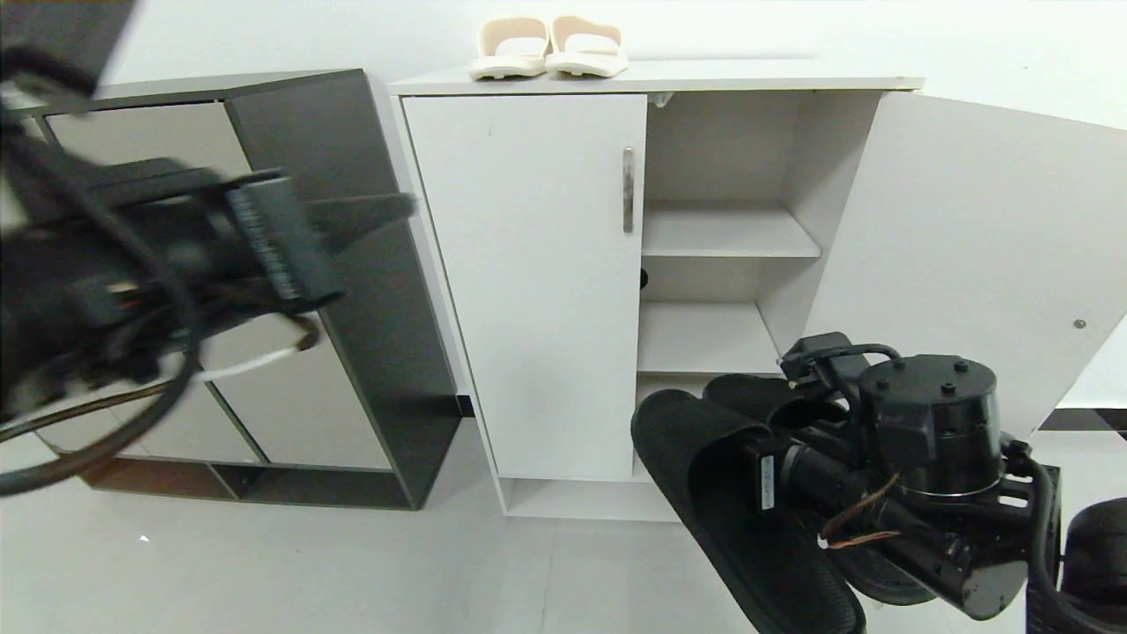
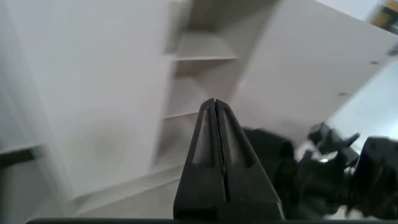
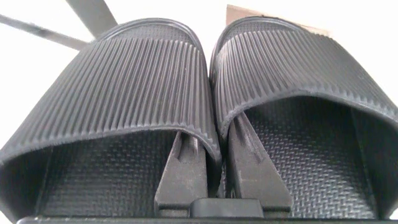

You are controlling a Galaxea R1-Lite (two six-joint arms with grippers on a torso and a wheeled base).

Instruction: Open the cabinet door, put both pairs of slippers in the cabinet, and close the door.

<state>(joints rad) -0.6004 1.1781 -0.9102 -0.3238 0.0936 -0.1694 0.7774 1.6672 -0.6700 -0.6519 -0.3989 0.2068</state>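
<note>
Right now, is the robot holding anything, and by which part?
The right gripper holds the pair of black slippers, jaws pinching their adjoining strap edges. The left gripper holds nothing.

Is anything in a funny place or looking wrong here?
Only one thing: the cream slippers sit on top of the cabinet, not on a shelf inside. The black slippers hang pinched in the right gripper before the open door. Nothing looks spilled or broken.

Text/nos./signs: none legible in any view.
White sticker (image 1: 767,482): on right arm (image 1: 845,493) nr the wrist; print too small to read.
</note>
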